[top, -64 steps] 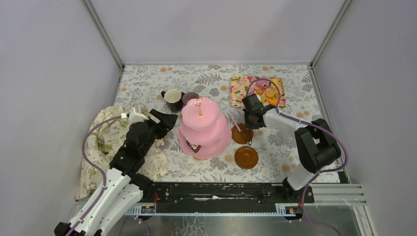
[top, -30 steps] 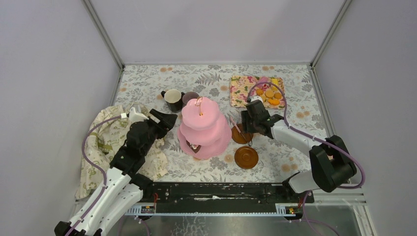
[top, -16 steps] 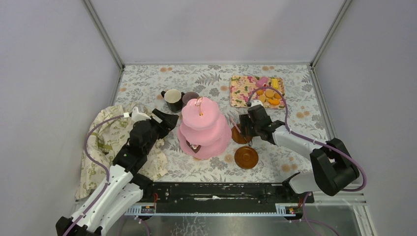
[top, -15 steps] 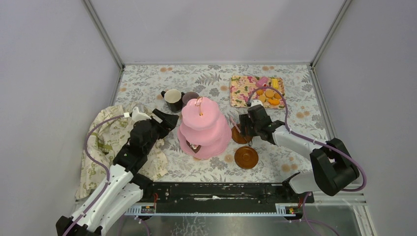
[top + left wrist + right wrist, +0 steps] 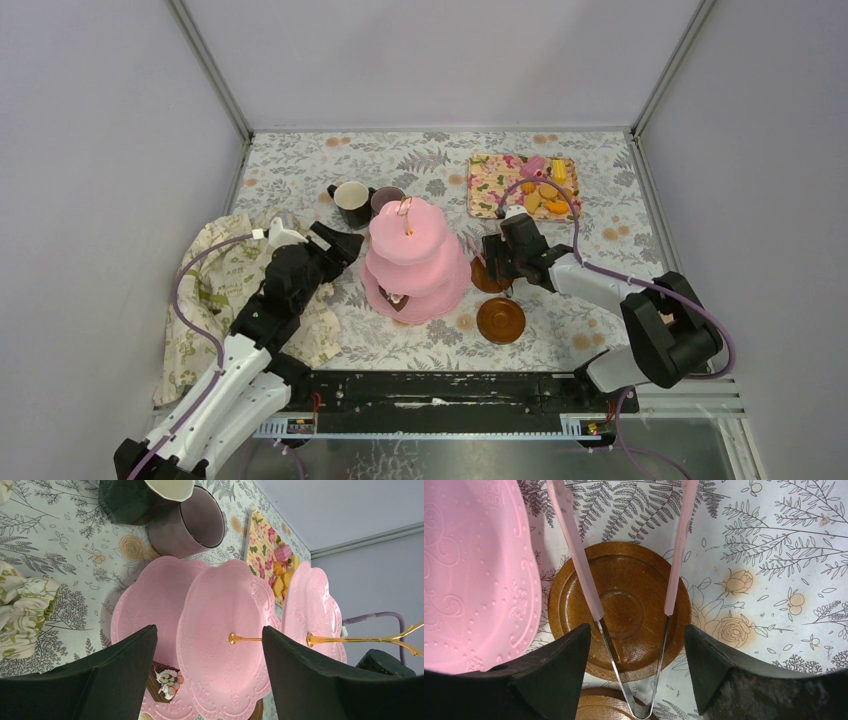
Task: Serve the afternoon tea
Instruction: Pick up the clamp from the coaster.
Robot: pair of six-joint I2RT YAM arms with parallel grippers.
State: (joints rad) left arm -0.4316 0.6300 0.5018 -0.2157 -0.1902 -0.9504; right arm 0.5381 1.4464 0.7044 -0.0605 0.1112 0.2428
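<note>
Pink stand barely filled; most of the tea service is left to do.
One dark cake sits on its bottom tier, the other sweets lie on the tray, both mugs stand behind it, and only the nearer saucer is bare to its right. The right gripper hangs low over the farther saucer, jaws wide around the tongs, which look loose. The left gripper, wide and empty, points at the stand.
</note>
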